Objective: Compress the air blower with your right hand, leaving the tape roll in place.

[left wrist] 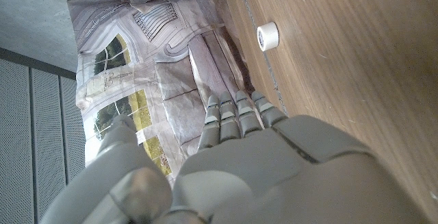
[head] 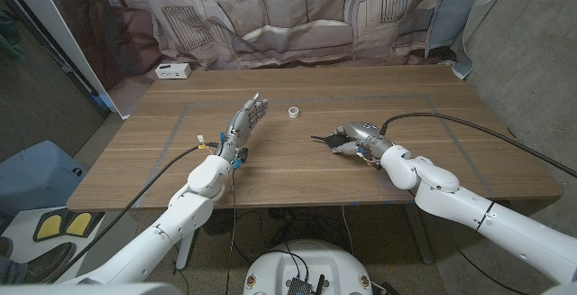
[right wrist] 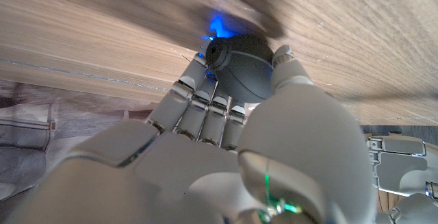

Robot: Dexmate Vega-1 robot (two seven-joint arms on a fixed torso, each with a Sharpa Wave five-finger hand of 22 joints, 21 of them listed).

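On the right half of the wooden counter (head: 433,106), the right hand (head: 358,138) has the air blower (head: 335,138) in its grasp: in the head view the dark bulb lies under the palm with its thin black nozzle poking out toward the counter's middle, and the right wrist view shows the rounded grey-black bulb (right wrist: 241,65) cupped between the curled fingers (right wrist: 205,107) on one side and the thumb on the other. So the reach and the grasp look done. Whether the squeeze itself is under way I cannot say with confidence; the bulb reads as round in the wrist view, with no plain dent, and the picture there is a little blurred, with a blue glint just beside the bulb whose source I cannot make out. My judgement is that the task stands at the start of the compression or just into it, with the press, and any release after it, left to finish. The tape roll (head: 294,112), small and white, sits on the counter well apart from the blower, beyond and to the left of it, between the two hands and untouched; the left wrist view shows it alone on bare wood (left wrist: 268,36). The left hand (head: 248,119) stands near the counter's middle with its fingers straight, side by side and holding nothing, near the roll but apart from it.
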